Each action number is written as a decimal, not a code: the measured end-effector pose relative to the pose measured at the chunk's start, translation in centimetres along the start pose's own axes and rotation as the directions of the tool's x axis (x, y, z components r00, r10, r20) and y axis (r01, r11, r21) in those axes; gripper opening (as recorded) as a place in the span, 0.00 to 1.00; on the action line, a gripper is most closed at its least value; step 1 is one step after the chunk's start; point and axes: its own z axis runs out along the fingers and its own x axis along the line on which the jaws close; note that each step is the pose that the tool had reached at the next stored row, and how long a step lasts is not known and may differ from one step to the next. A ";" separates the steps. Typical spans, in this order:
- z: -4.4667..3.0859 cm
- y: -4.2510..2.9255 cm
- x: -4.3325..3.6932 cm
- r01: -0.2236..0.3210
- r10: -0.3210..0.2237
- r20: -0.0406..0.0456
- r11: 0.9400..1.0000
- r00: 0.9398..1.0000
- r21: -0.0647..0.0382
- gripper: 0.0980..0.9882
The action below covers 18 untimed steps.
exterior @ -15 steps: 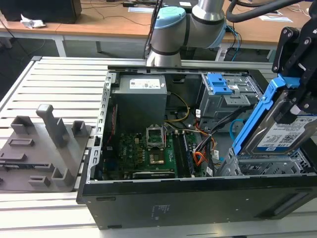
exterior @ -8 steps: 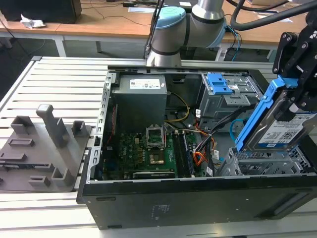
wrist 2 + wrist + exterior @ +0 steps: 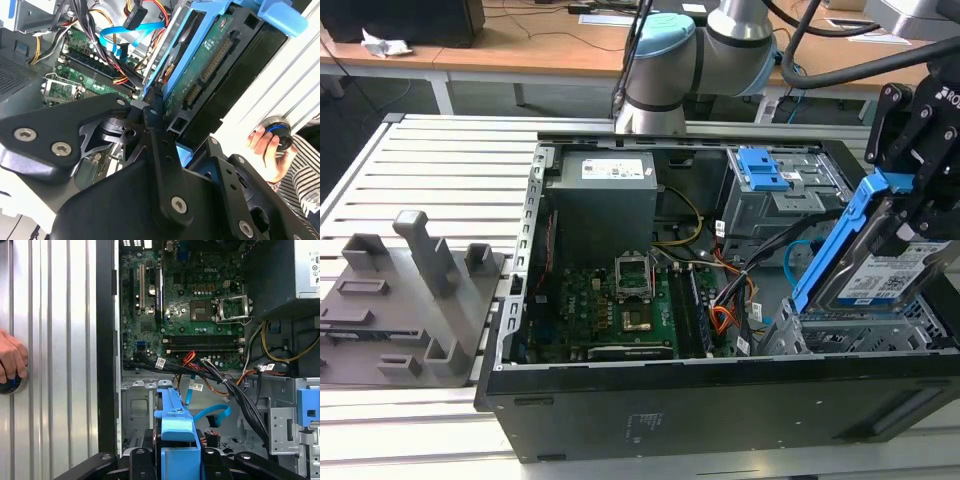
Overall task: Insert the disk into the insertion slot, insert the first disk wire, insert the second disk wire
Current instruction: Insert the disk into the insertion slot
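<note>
In the exterior view the disk (image 3: 882,280), silver with a white label and a bright blue carrier, hangs tilted over the open computer case's right front corner. My gripper (image 3: 908,232) is shut on its upper part. Just under its lower edge lies the insertion slot (image 3: 850,335), a low silver perforated cage. The second wrist view shows the disk's green circuit board (image 3: 200,65) between my black fingers (image 3: 156,120). The blue carrier (image 3: 175,425) sits above the case floor in the first wrist view. A loose light-blue wire (image 3: 212,415) curls beside it.
The grey cage with a blue latch (image 3: 760,168) stands behind the slot. The motherboard (image 3: 620,300) and power supply (image 3: 605,195) take up the case's left half. A grey fixture (image 3: 410,290) sits on the slatted table. A person's hand (image 3: 262,145) holds a knob beside the case.
</note>
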 end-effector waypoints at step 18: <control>2.92 -0.12 -0.01 0.000 0.000 0.000 1.000 1.000 0.000 0.30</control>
